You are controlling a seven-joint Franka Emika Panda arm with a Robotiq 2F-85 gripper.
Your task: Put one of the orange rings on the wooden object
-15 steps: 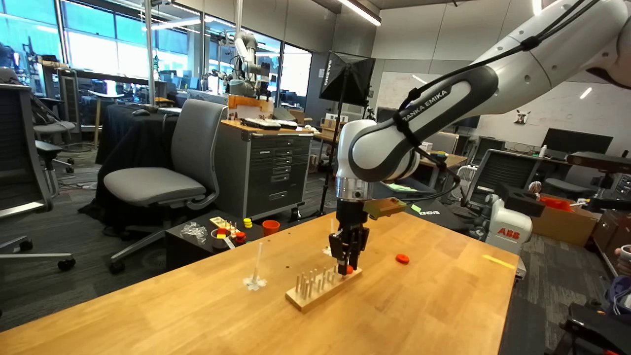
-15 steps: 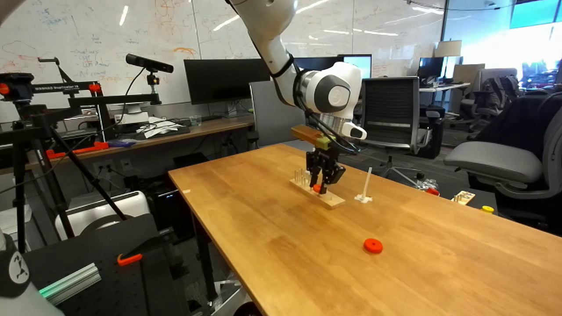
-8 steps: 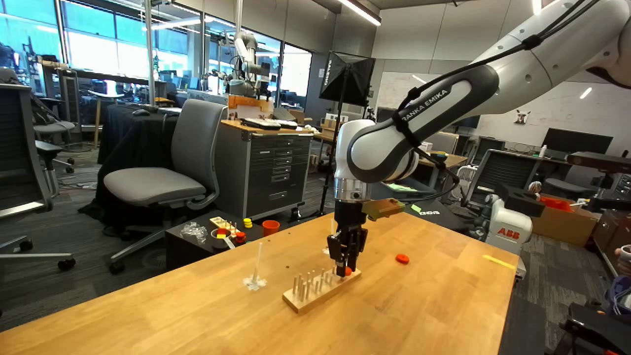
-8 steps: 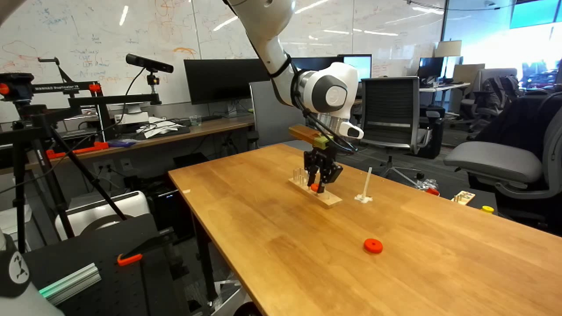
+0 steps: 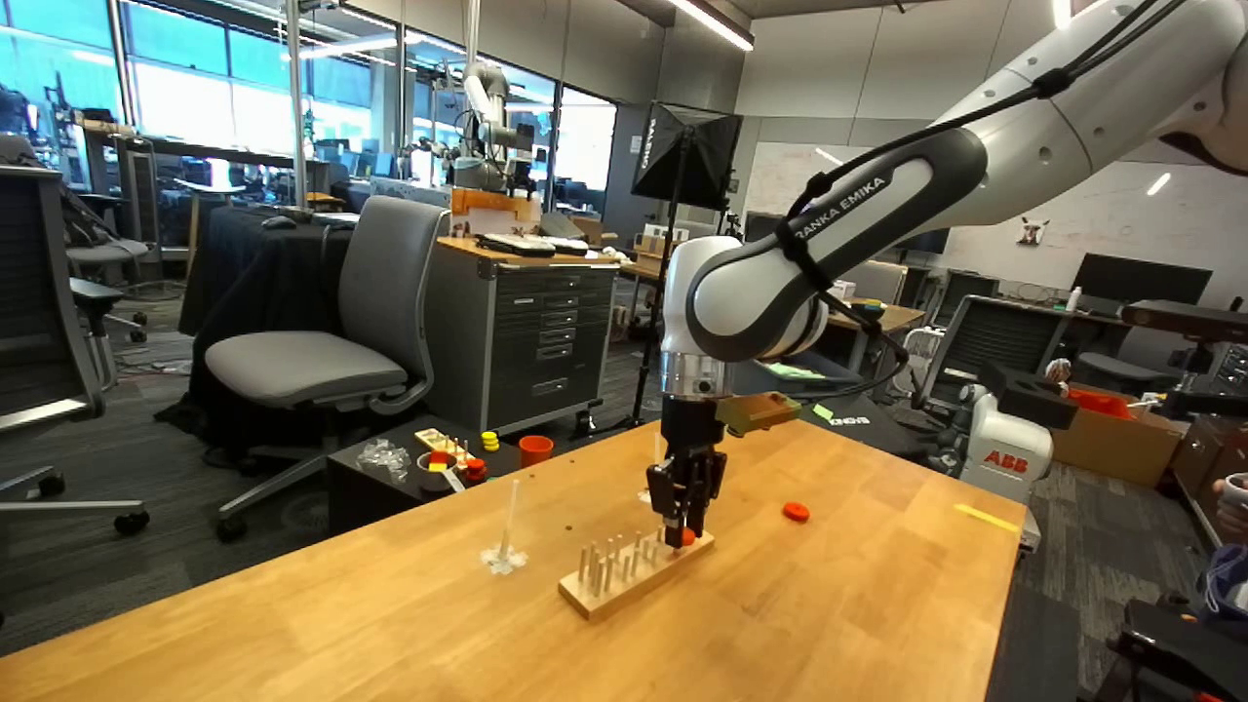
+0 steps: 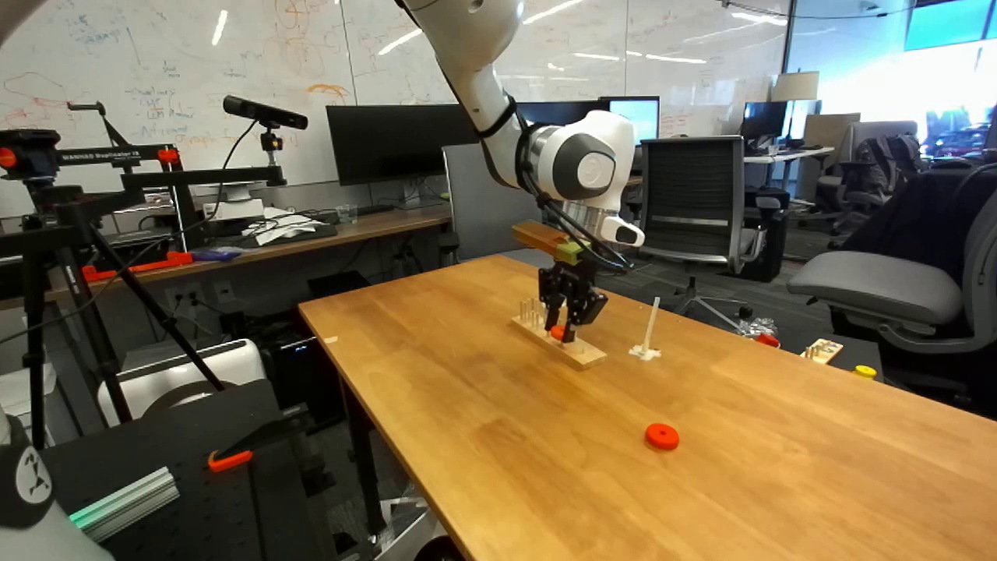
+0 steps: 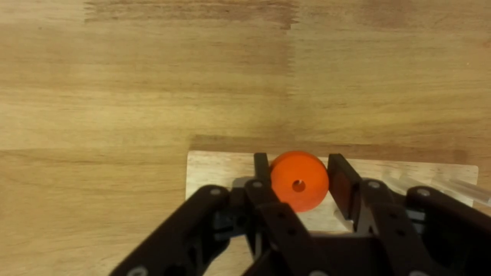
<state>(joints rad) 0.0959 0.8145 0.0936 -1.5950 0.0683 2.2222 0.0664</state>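
- The ring was held between the jaws, over the board; blurred pegs were seen to the right in the wrist view.
- Lowering or release was judged to turn on its hole being over a peg.
- The underside was hidden: whether a peg was already entered could not be told.

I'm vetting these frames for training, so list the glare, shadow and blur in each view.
In both exterior views, the windows are partly bleached white and bright streaks mark the whiteboard; in the wrist view, a shadow borders the upper edge of the wooden board, and the pegs and the nearest parts of the pincer look soft, while the orange ring has a clear outline.
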